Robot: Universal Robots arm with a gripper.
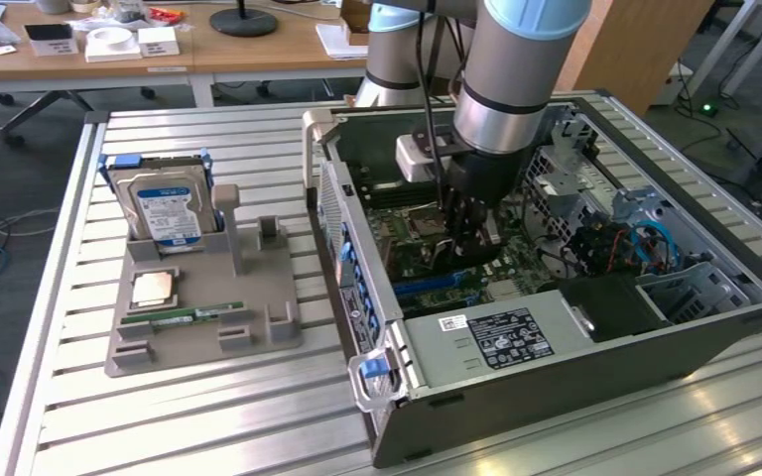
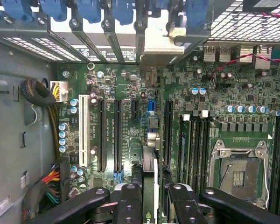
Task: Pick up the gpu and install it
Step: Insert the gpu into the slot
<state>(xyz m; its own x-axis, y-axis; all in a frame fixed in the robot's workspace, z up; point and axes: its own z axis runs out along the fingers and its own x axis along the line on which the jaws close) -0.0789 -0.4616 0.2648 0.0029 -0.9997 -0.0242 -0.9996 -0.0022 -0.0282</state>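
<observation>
Pickup's done: the end effector point(image 2: 154, 198) is clamped on the gpu point(image 2: 149, 163), edge-on over a motherboard point(image 2: 107, 84) slot, centre frame. Fully seated? Can't tell.

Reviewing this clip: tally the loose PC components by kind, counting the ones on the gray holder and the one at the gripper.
hard drive, upright in the gray holder: 1
CPU, flat on the holder: 1
RAM stick, lying on the holder: 1
gpu, held in the gripper inside the case: 1
Total: 4
</observation>
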